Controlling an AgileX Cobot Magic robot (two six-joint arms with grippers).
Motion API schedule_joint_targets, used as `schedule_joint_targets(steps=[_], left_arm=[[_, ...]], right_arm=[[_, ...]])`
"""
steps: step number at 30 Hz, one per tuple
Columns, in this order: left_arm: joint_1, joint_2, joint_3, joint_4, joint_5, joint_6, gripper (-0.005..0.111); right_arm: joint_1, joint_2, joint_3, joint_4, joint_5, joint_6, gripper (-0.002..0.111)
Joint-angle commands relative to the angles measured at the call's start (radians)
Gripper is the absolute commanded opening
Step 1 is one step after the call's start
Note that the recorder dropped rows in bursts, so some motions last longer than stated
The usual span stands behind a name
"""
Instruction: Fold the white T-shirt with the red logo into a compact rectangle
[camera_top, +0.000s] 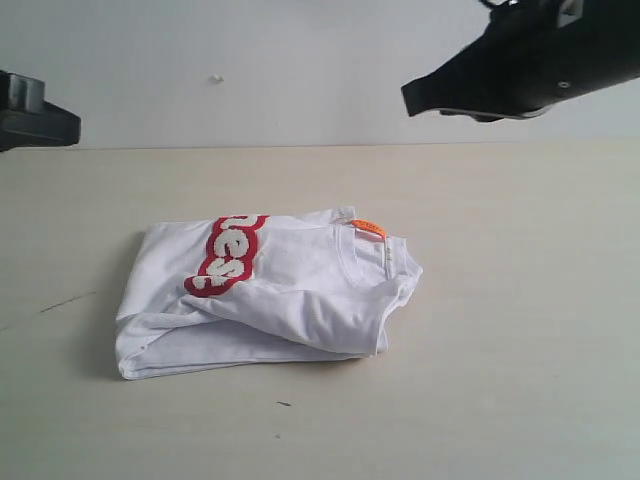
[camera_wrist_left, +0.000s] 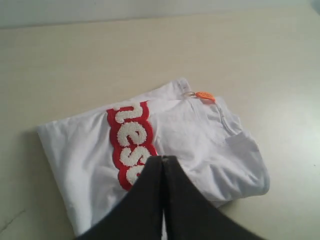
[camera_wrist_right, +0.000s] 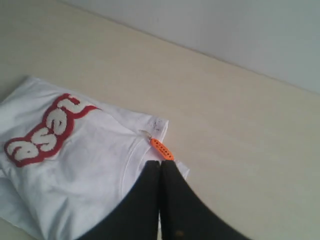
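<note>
The white T-shirt (camera_top: 290, 300) lies folded on the table (camera_top: 520, 330), untouched.
Your left gripper (camera_wrist_left: 162, 160) and right gripper (camera_wrist_right: 160, 164) are both clenched on nothing, jaws pressed together; the shirt lies between them, apart from both, red logo (camera_top: 226, 257) facing up.

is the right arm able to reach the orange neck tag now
Probably yes: the orange neck tag lies uncovered on the white T-shirt, nothing between it and the right gripper, whose shut jaws need opening first.

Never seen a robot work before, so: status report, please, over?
Left pincer and right pincer shut, holding nothing. White T-shirt lies folded, roughly rectangular, red logo partly showing. Nothing blocking it.
</note>
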Motion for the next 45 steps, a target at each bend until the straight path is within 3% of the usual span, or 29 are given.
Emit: schedule_joint_targets(steps=[1,10,18,25,45], left_arm=[[0.003,-0.222,0.148,-0.021,-0.060,0.008,0.000],[0.003,-0.699,0.415,-0.029,-0.119,0.003,0.000],[0.003,-0.948,0.544,-0.025,-0.119,-0.023,0.000],[0.003,-1.030,0.626,-0.032,-0.127,-0.021,0.000],[0.003,-1.043,0.628,-0.025,-0.127,-0.021,0.000]], right_arm=[[-0.005,-0.183,0.134,-0.008,-0.081,-0.007,0.000],[-0.005,-0.549,0.375,-0.007,-0.162,-0.007,0.000],[-0.005,-0.815,0.540,-0.007,-0.214,-0.008,0.000],[-0.005,-0.945,0.583,-0.008,-0.203,-0.011,0.000],[-0.005,-0.972,0.583,-0.005,-0.188,-0.008,0.000]])
